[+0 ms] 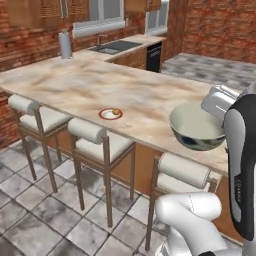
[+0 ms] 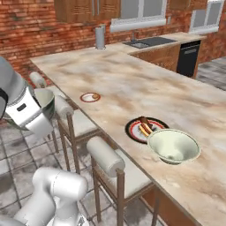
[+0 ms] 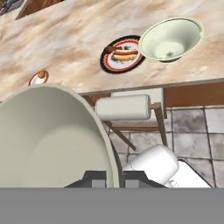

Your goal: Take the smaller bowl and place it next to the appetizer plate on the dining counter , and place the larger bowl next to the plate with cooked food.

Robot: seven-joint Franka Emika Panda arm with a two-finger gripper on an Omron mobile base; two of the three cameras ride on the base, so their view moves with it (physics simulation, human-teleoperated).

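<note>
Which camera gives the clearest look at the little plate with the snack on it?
The left base view: the appetizer plate sits unobstructed mid-counter. The right base view shows it smaller and farther off; the hand view catches most of it beside the held bowl.

the smaller bowl [image 3: 48, 140], pale grey-green with a cream inside, is pinched at its rim and raised off the dining counter [image 2: 145, 84], tilted. on the dining counter the appetizer plate [image 2: 90, 97] lies apart from the larger bowl [image 2: 173, 146], which sits upright, touching the dark-rimmed food plate [image 2: 137, 129]
</note>
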